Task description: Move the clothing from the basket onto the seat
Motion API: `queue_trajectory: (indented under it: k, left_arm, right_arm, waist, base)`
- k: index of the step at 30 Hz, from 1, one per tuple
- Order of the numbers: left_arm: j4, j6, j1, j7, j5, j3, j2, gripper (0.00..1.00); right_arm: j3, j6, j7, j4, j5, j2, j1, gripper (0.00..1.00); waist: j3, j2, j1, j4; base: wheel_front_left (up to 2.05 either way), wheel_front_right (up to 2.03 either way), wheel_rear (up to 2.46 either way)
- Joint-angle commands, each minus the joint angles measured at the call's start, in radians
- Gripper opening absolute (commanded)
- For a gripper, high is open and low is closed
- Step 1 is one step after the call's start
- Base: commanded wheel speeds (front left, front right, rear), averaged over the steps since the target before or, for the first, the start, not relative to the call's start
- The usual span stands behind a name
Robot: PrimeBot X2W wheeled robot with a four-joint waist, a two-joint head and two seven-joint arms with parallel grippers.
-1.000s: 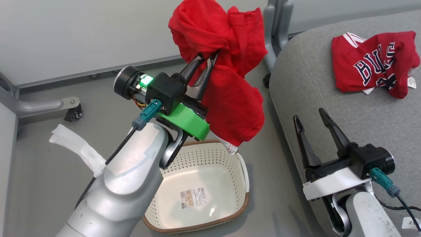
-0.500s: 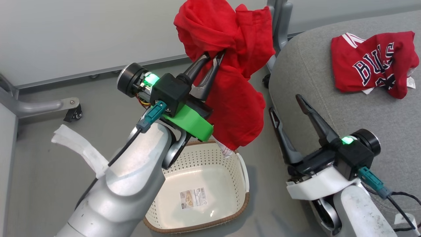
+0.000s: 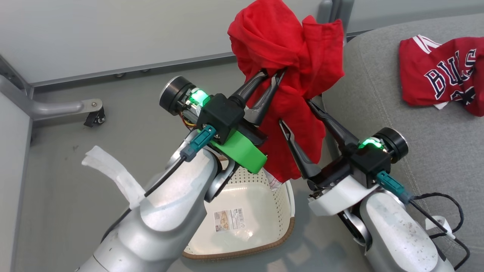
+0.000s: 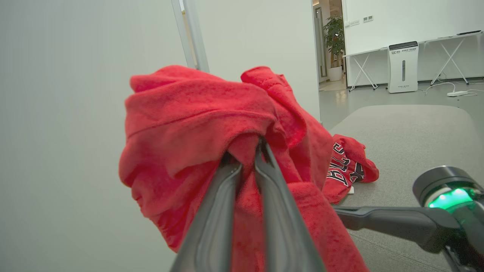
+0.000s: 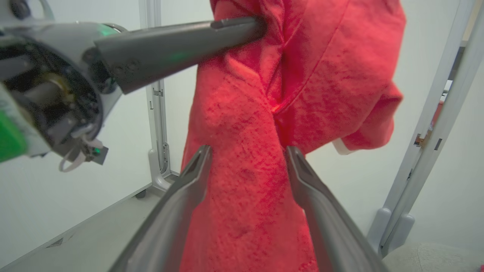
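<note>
Head view: the basket (image 3: 290, 211) is shown on the floor (image 3: 113, 158), just off the left edge of the seat (image 3: 397, 124). A label (image 3: 229, 220) is seen on its bottom and no cloth lies in the visible part; its near left side is hidden by the left forearm (image 3: 170, 204). A red garment (image 3: 287, 56) is held in the air above the basket's far right corner, and its white-trimmed lower end hangs close to the rim. The jersey (image 3: 446, 79), lettered "BULLS", is laid crumpled on the seat towards its far edge. A broad stretch of bare cushion is left between the seat's left edge and the jersey. Open floor is seen left of the basket, bounded by the wall (image 3: 94, 34) and a castered frame leg (image 3: 68, 109). An upright post (image 3: 332, 9) stands behind the garment, by the seat's far left corner.

Left wrist view: the left gripper (image 4: 245, 149) is drawn almost closed. A fold of the garment is pinched at the tips of its fingers (image 4: 219, 204), and cloth is draped to both sides.

Right wrist view: the right gripper (image 5: 248, 149) is spread wide. Its fingers (image 5: 181, 196) are set on either side of the hanging cloth, which passes between them ungripped. Whether either finger touches the cloth cannot be told.
</note>
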Motion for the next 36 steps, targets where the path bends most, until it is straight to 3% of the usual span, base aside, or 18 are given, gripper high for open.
queue_trajectory:
  k: [1,13,16,32,33,34,35,36]
  left_arm:
    - [-0.006,-0.002,-0.015,-0.002,-0.01,-0.006,-0.006,0.0]
    - [-0.027,0.016,-0.024,-0.003,-0.04,-0.067,-0.02,0.0]
    - [-0.03,0.021,-0.013,-0.003,-0.053,-0.08,-0.02,0.0]
    - [-0.01,0.03,0.018,-0.002,-0.072,-0.108,-0.021,0.0]
    - [-0.008,0.033,0.017,-0.002,-0.069,-0.108,-0.021,0.05]
    - [-0.007,0.034,0.016,-0.002,-0.066,-0.107,-0.021,0.74]
    - [-0.004,0.033,0.017,-0.002,-0.065,-0.108,-0.021,1.0]
    - [-0.004,0.034,0.019,-0.002,-0.065,-0.109,-0.021,1.0]
  right_arm:
    - [0.01,-0.001,-0.002,0.024,0.001,-0.002,-0.015,1.0]
    - [0.053,-0.001,-0.002,0.146,0.05,0.049,-0.084,1.0]
    - [0.043,-0.001,-0.002,0.147,0.066,0.06,-0.08,0.0]
    - [0.03,-0.001,-0.002,0.143,0.089,0.065,-0.035,0.0]
    - [0.029,-0.001,-0.002,0.144,0.088,0.065,-0.033,0.0]
    - [0.028,-0.001,-0.002,0.144,0.088,0.065,-0.033,0.0]
    - [0.027,-0.001,-0.002,0.145,0.088,0.065,-0.032,0.0]
    - [0.027,-0.001,-0.002,0.145,0.088,0.065,-0.031,0.0]
  waist:
    - [0.008,0.0,0.0001,0.007]
    - [0.036,0.0,0.0001,0.018]
    - [0.038,0.0,0.0001,0.02]
    - [0.022,0.0,0.0001,0.014]
    - [0.02,0.0,0.0001,0.015]
    - [0.018,0.0,0.0001,0.015]
    - [0.017,0.0,0.0001,0.016]
    - [0.015,0.0,0.0001,0.016]
  base:
    - [0.0,0.0,0.0]
    - [0.0,0.0,0.0]
    - [0.0,0.0,0.0]
    - [0.0,0.0,0.0]
    - [0.0,0.0,0.0]
    - [0.0,0.0,0.0]
    - [0.0,0.0,0.0]
    - [0.0,0.0,0.0]
